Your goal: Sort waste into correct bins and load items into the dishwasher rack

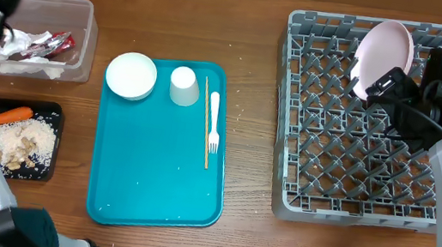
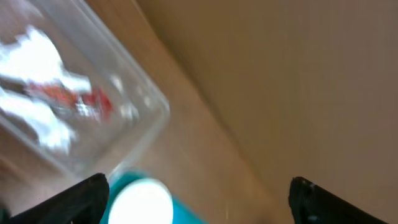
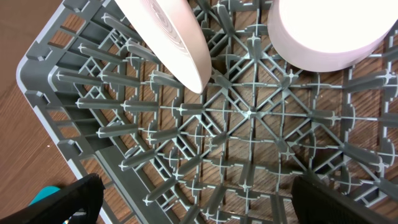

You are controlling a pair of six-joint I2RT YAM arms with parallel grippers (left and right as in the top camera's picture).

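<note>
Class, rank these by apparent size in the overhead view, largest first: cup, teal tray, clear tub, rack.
1. rack
2. teal tray
3. clear tub, one corner hidden by an arm
4. cup
None look close enough to tie.

Grey plastic rack [image 1: 322, 146], wood-grain table [image 1: 236, 230]

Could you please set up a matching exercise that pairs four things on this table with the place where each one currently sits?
Things:
1. pink plate
2. carrot piece
3. red wrapper
4. white fork

Places:
A. teal tray
B. clear tub
C. dishwasher rack
D. black tray

Pairs: 1-C, 2-D, 3-B, 4-A
</note>
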